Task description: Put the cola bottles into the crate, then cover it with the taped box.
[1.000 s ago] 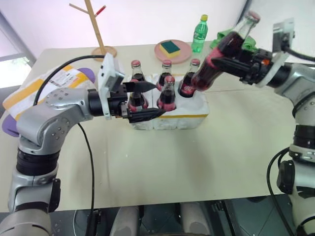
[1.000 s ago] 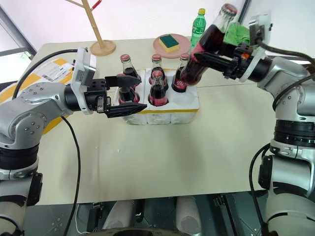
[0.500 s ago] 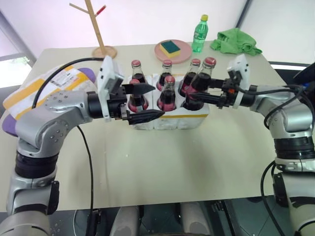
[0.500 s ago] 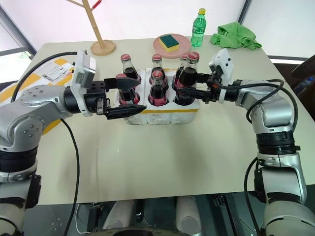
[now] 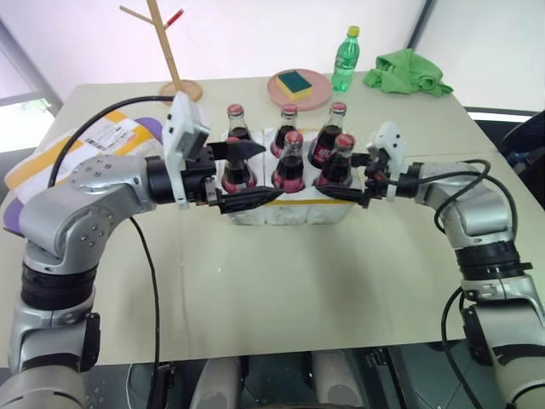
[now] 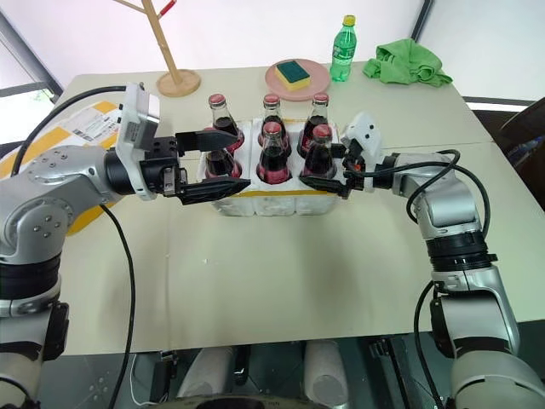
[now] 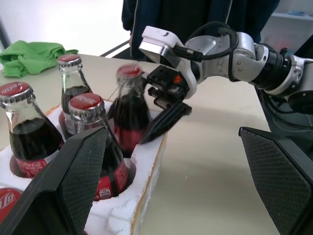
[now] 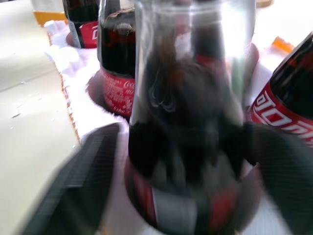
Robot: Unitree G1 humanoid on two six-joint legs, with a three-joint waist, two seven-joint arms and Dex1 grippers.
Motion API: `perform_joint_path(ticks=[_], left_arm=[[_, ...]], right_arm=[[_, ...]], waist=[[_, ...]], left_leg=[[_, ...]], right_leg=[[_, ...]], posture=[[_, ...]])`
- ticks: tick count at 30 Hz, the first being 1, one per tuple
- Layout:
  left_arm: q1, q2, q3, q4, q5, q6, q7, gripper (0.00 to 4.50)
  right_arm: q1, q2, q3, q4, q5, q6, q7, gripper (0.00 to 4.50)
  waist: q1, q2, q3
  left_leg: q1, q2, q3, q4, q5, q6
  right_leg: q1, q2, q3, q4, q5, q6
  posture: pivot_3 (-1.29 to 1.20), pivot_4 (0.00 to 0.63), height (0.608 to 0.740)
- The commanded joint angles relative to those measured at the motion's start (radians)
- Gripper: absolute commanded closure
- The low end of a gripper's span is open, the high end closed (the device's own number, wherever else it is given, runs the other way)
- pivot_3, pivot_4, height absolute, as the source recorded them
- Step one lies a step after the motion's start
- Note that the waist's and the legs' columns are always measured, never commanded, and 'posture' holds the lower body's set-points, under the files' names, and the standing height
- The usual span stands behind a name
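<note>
The crate [image 5: 285, 213], a low white foam tray with a yellow strip, sits mid-table. Cola bottles stand in all its wells, three behind and three in front. My right gripper [image 6: 319, 166] is open, with a finger on each side of the front-right bottle [image 5: 342, 146], which stands upright in its well. In the right wrist view that bottle [image 8: 190, 122] sits between the two fingers. My left gripper [image 5: 272, 173] is open and level, with no bottle between its fingers. The taped box [image 5: 77, 145] lies at the far left, partly behind my left arm.
At the back of the table stand a wooden rack [image 5: 166, 51], a pink plate [image 5: 317, 92] carrying a sponge, a green plastic bottle [image 5: 345, 60] and a green cloth [image 5: 409, 72]. Something purple [image 5: 13, 213] pokes out beneath the taped box.
My right gripper came down from high on the right with a tilted bottle, stood it in the front-right well and opened its fingers. The left arm kept still.
</note>
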Motion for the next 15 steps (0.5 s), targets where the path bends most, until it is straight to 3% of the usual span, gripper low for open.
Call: perform_joint_path(ticks=[1, 7, 15], left_arm=[[-0.013, 0.016, 0.031, -0.02, -0.003, -0.01, 0.002, 0.0], [0.027, 0.042, 0.063, -0.053, -0.012, -0.001, 0.023, 0.0], [0.141, 0.147, 0.164, -0.132, 0.015, -0.018, 0.061, 0.0]], right_arm=[[-0.004, -0.006, -0.028, -0.023, 0.006, -0.001, 0.003, 0.03], [-0.002, -0.07, -0.099, -0.063, 0.06, -0.03, 0.079, 0.03], [-0.033, -0.3, -0.223, -0.017, 0.145, -0.033, 0.299, 0.03]], waist=[[0.0, 0.0, 0.0], [0.001, 0.0, 0.0], [0.002, -0.001, 0.0]], left_leg=[[0.0, 0.0, 0.0, 0.0, 0.0, 0.0], [0.0, 0.0, 0.0, 0.0, 0.0, 0.0], [0.0, 0.0, 0.0, 0.0, 0.0, 0.0]], right_leg=[[0.0, 0.0, 0.0, 0.0, 0.0, 0.0], [0.0, 0.0, 0.0, 0.0, 0.0, 0.0], [0.0, 0.0, 0.0, 0.0, 0.0, -0.001]], posture=[[0.0, 0.15, 0.74], [0.0, 0.15, 0.74], [0.0, 0.15, 0.74]])
